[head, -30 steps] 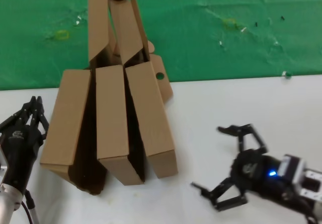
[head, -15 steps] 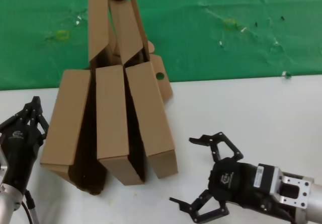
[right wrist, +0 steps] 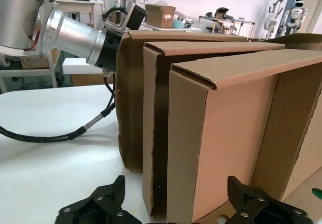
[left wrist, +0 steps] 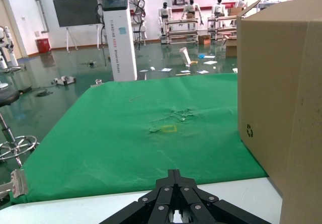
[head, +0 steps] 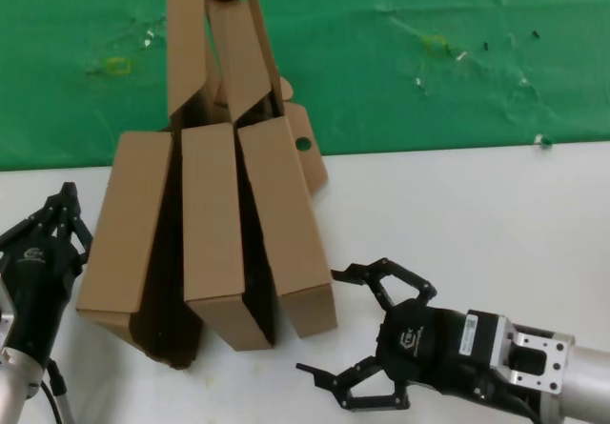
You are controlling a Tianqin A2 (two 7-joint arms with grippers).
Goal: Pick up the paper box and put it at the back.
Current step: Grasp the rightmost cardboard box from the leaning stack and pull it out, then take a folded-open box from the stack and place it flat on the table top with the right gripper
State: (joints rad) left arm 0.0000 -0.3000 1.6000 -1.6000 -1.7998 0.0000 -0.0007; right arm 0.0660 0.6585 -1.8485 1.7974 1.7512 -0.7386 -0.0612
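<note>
Three brown cardboard boxes stand on edge side by side. The paper box is the rightmost one, and its flap with a round hole points toward the back, where the white table meets the green cloth. My right gripper is open wide at the paper box's near end, one finger on either side of that end, not touching it. In the right wrist view the paper box stands just beyond my right gripper. My left gripper is shut and empty, left of the boxes, and shows in its own wrist view.
The two other cardboard boxes stand close against the paper box's left side, with their lids leaning on the green cloth. The leftmost box is beside my left gripper. White tabletop lies to the right of the boxes.
My right gripper has moved left across the table, still open, to the near end of the paper box. The left arm and the boxes have not moved.
</note>
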